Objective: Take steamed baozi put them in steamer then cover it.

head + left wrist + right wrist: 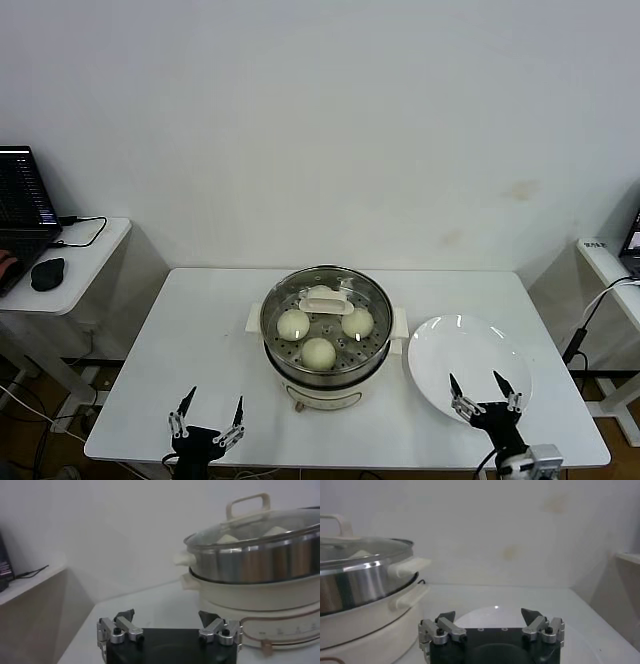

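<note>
Glass cover (250,527) on steamer (325,345) — baozi (318,352) inside.

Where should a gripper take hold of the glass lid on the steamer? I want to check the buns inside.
Grip the cream handle at the centre of the lid, coming straight down from above. It stands up as a raised loop, while the glass dome is smooth and the rim sits flush on the steamer.

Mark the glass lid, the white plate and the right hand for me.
glass lid (322,297): head view, on its cream handle.
white plate (470,352): head view, on its bare centre.
right hand (484,384): head view, midway between its open fingertips, over the plate's near edge.
</note>
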`<state>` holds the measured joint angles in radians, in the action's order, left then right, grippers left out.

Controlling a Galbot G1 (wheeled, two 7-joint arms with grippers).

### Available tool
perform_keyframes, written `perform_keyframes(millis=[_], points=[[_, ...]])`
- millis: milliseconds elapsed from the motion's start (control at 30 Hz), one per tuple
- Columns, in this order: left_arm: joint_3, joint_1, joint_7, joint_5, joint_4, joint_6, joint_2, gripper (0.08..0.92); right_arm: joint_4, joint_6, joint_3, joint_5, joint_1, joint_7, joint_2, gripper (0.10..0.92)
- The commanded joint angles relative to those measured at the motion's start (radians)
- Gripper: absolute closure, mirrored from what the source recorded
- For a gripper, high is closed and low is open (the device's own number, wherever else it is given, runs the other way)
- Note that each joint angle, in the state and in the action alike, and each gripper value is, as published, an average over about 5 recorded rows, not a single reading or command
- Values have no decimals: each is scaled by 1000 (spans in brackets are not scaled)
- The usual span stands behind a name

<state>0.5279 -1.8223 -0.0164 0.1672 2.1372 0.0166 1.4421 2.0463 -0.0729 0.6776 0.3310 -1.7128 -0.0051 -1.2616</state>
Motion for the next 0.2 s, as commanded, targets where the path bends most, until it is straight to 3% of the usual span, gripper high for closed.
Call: perform_keyframes(millis=[33,200], points=[[-5,-2,-3,8,12,-5,4,177,19,0,7,-35,-16,0,-32,203],[-3,-2,-5,7,14,-4,4,177,16,-3,5,-42,-15,-9,-29,203]])
